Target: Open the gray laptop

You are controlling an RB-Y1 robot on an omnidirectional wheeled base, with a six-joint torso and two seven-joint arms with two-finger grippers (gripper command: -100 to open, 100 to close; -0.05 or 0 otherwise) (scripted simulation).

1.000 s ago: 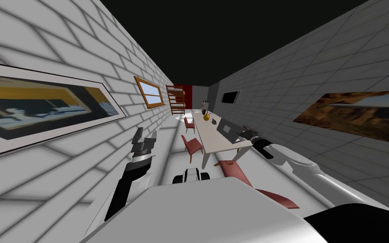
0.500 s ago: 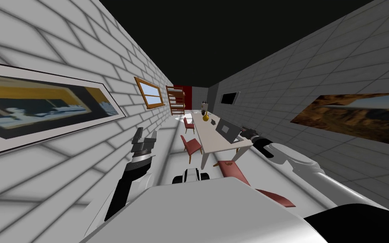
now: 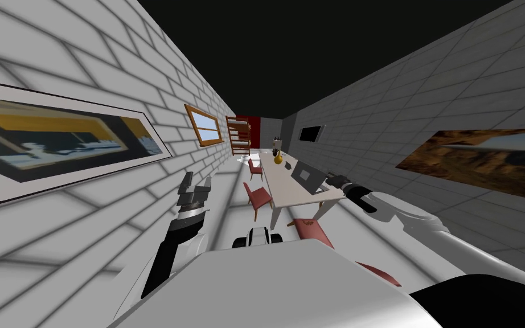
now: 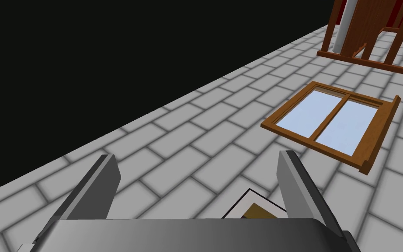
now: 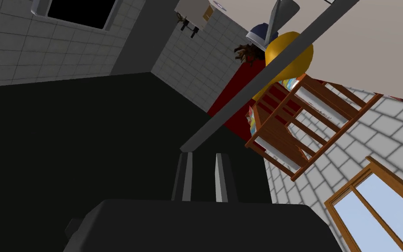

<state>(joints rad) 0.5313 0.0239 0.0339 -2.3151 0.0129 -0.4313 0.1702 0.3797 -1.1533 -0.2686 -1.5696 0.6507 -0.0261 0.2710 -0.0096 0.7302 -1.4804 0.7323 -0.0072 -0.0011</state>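
Home dining room (table (image 3: pixel 287 183), red chairs (image 3: pixel 259 195))

I can read no writing, label, brand or number here. The laptop (image 3: pixel 307 175) on the worktop (image 3: pixel 290 191) is plain grey, and the framed pictures (image 3: pixel 56 142) on the walls carry scenes without lettering.

The long white counter (image 3: pixel 279 185) carries a gray laptop (image 3: pixel 307 174), lid raised, near its close end. 1 yellow vase (image 3: pixel 278 159) stands beyond it, and 1 small object (image 3: pixel 277 140), too distant to identify, sits at the far end.
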